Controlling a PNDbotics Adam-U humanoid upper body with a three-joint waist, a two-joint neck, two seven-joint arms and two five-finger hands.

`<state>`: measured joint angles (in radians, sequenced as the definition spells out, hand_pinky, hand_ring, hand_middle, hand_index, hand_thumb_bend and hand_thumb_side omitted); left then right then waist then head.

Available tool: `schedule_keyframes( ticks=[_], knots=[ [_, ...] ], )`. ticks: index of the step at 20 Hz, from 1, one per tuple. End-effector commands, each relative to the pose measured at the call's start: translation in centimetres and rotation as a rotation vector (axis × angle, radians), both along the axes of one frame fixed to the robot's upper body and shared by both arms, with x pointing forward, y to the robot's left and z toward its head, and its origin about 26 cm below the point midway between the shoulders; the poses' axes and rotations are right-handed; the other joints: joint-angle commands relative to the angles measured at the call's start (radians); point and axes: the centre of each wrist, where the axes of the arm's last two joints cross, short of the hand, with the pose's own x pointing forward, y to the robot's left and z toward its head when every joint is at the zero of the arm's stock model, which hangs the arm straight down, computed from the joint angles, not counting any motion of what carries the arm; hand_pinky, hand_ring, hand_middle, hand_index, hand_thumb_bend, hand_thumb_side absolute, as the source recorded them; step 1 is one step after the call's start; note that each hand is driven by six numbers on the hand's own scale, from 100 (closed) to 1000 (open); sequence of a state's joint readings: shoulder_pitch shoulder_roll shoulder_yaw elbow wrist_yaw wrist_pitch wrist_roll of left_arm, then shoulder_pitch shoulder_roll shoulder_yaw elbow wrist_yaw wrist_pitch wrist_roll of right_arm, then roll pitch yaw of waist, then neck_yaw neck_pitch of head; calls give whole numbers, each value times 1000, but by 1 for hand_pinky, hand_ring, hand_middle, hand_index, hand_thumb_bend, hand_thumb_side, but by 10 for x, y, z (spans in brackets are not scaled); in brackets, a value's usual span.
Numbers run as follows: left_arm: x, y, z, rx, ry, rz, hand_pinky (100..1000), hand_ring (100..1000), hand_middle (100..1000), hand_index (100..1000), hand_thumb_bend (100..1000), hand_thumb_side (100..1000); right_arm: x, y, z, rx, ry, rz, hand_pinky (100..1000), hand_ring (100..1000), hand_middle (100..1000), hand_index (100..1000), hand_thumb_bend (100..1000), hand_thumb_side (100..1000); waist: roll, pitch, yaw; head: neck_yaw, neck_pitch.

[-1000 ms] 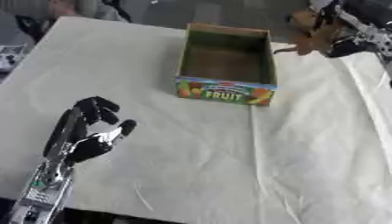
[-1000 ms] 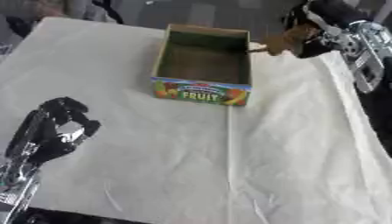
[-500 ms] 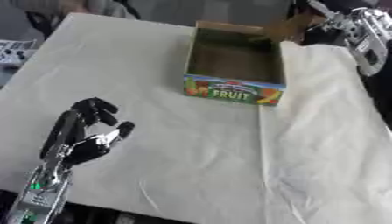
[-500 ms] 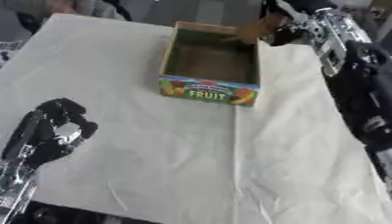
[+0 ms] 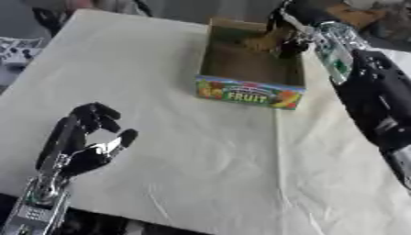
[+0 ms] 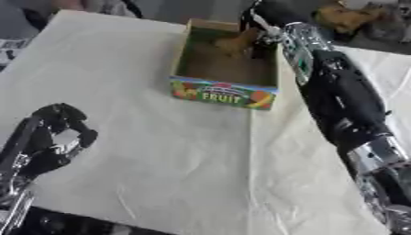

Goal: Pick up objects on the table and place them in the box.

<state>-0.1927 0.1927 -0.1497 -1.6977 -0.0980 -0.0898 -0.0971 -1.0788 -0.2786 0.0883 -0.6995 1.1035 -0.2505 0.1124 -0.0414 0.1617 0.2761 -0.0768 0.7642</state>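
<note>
Right robot hand (image 5: pixel 287 27) holding brown lumpy object (image 5: pixel 265 41) over far right corner of open cardboard fruit-print box (image 5: pixel 250 94); left robot hand (image 5: pixel 84 142) idle, fingers relaxed, near table (image 5: pixel 176 183) edge.

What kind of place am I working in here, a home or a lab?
Most likely a lab or test bench, not a home. The table is covered with a plain cream cloth and carries only a fruit-printed box, and dark equipment clutters the far edge. The right hand is over the box; the left hand idles.
</note>
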Motion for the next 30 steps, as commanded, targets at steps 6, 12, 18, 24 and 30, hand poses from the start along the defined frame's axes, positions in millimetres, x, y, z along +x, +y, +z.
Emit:
schedule_keyframes(
  ticks=[6, 12, 18, 24, 30],
  knots=[
    [1, -3, 9, -7, -28, -23, 553, 503, 531, 589, 660, 365, 1, 17, -16, -3, 33, -2, 747, 593, 335, 474, 100, 100, 12, -11, 6, -15, 6],
    [1, -3, 8, -6, -26, -19, 553, 502, 531, 589, 662, 366, 0, 16, -31, -20, 86, -6, 761, 632, 440, 568, 100, 100, 13, -11, 3, -17, 6],
    [1, -2, 8, -4, -26, -16, 553, 502, 530, 588, 663, 366, 0, 15, -35, -63, 160, 7, 804, 730, 632, 740, 100, 113, 11, -13, -2, -13, 6],
    [1, -1, 8, -3, -27, -11, 553, 502, 530, 588, 664, 365, 0, 10, -31, -97, 228, 19, 851, 810, 818, 887, 233, 269, 10, -14, -7, -9, 6],
    [1, 0, 8, -1, -28, -5, 553, 501, 529, 588, 664, 365, 1, 2, -24, -129, 258, 32, 881, 849, 882, 923, 340, 337, 8, -16, -13, -2, 6]
  ],
)
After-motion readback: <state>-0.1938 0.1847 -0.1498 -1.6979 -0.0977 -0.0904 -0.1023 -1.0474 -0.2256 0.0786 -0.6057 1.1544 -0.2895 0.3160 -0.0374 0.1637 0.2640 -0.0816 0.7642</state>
